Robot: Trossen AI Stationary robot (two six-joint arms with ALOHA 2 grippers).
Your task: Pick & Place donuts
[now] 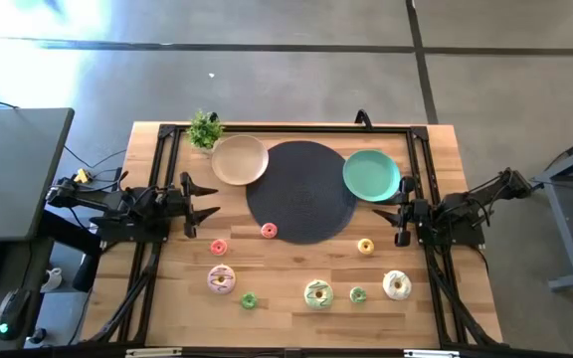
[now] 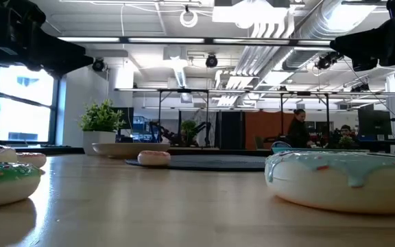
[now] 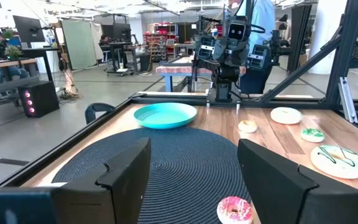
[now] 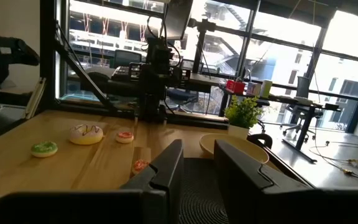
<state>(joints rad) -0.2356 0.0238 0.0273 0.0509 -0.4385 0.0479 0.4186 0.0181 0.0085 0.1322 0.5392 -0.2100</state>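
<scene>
Right up close in the low view sits a pale-blue-frosted donut (image 2: pixel 345 180). Nothing's started: donuts (image 1: pixel 318 293) all lie loose on the table (image 1: pixel 167 308), beige plate (image 1: pixel 239 159) and teal plate (image 1: pixel 371 174) bare. Left gripper (image 1: pixel 210 199) gapes wide, right gripper (image 1: pixel 386 212) slightly parted, both holding nothing; pink donut (image 3: pixel 234 210) just ahead of left jaws. No readable writing.

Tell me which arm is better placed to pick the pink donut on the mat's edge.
Probably the left. The left gripper, open, sits just beside the black mat, and the pink donut lies closer to it than to the right gripper.
</scene>
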